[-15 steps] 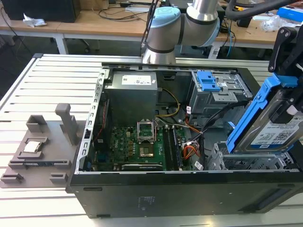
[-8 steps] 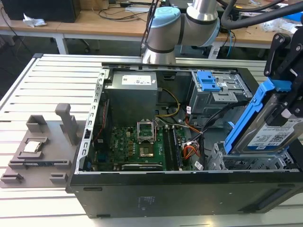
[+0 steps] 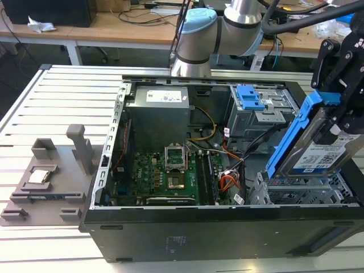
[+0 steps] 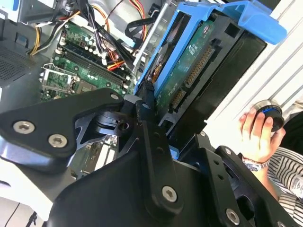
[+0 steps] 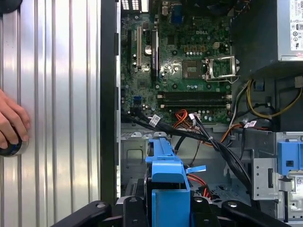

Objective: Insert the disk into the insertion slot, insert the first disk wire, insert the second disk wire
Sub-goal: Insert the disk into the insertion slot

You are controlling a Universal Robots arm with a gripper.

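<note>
At the right edge of the exterior view, the black gripper [image 3: 336,122] has its fingers clamped on the disk [image 3: 318,151], gripping it by its upper end. The disk hangs in the air, steeply tilted rather than flat. Its long axis runs from lower left to upper right in that view, with the low end aimed down at the slot [image 3: 296,192] and the high end up in the gripper. The silver face with the white label is turned toward the camera. The blue carrier [image 3: 296,133] frames the edge nearest the inside of the open computer case [image 3: 187,239].

The slot is a grey perforated metal cage in the lower right corner of the case, right under the disk. The disk's low corner sits just at the cage's top edge, and I can't tell whether they touch. Most of the disk is plainly above the cage.

The second wrist view shows the disk's other face [image 4: 189,61], a green circuit board with connector pins, and one of the black fingers [image 4: 144,111] presses against its edge. In the first wrist view the carrier points toward the motherboard [image 5: 180,61], with a bundle of black cables [image 5: 199,137] lying between them.

A person's hand [image 4: 255,127] rests on a round dark knob [image 4: 269,114] on the slatted metal table [image 3: 34,108] beside the case. A grey tray of parts [image 3: 45,182] lies at the lower left of the exterior view.
</note>
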